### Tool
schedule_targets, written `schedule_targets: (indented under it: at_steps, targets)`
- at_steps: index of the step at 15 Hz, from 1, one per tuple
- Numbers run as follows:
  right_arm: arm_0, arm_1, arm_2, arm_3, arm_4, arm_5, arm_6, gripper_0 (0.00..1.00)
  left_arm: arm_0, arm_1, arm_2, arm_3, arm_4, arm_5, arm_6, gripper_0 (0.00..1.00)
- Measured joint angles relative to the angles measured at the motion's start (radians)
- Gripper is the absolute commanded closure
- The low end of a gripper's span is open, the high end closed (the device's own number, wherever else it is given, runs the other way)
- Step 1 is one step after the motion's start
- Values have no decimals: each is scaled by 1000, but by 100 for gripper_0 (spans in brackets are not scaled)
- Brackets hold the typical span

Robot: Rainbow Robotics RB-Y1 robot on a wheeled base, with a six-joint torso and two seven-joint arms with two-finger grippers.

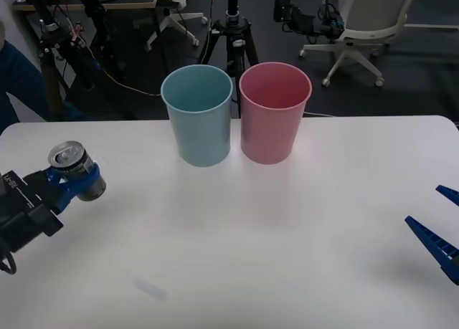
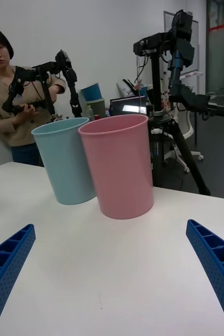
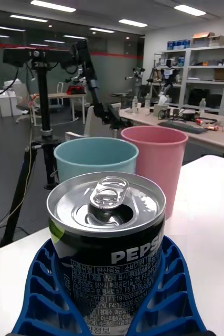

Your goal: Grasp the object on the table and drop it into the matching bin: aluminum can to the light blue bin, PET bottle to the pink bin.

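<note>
The left gripper (image 1: 72, 180), at nine o'clock on the white table (image 1: 272, 236), clamps its blue fingers (image 3: 49, 294) around a Pepsi can (image 1: 75, 170), apparently raised upright for carrying. Its target, the light blue bin (image 1: 197, 114), stands at twelve o'clock just beside the pink bin (image 1: 275, 111). The right gripper (image 1: 441, 225) waits at four o'clock, fingers spread wide and empty.

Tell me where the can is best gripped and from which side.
Round the cylindrical side wall at mid-height, fingers coming in level from the side. The aluminum can already sits that way in the left gripper, blue fingers curving round its body, pull-tab top clear above, so it should drop freely.
</note>
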Motion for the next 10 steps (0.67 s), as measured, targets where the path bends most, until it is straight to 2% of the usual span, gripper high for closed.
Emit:
schedule_targets:
  at_steps: [4,6,10]
  targets:
    - [0,0,0,0,0,0,0,0,0,92,27,-80,39,29,39,95]
    - [0,0,0,0,0,0,0,0,-2,146,23,-124,67,80,46,95]
    - [0,0,0,0,0,0,0,0,-90,263,-76,-171,168,238,59,94]
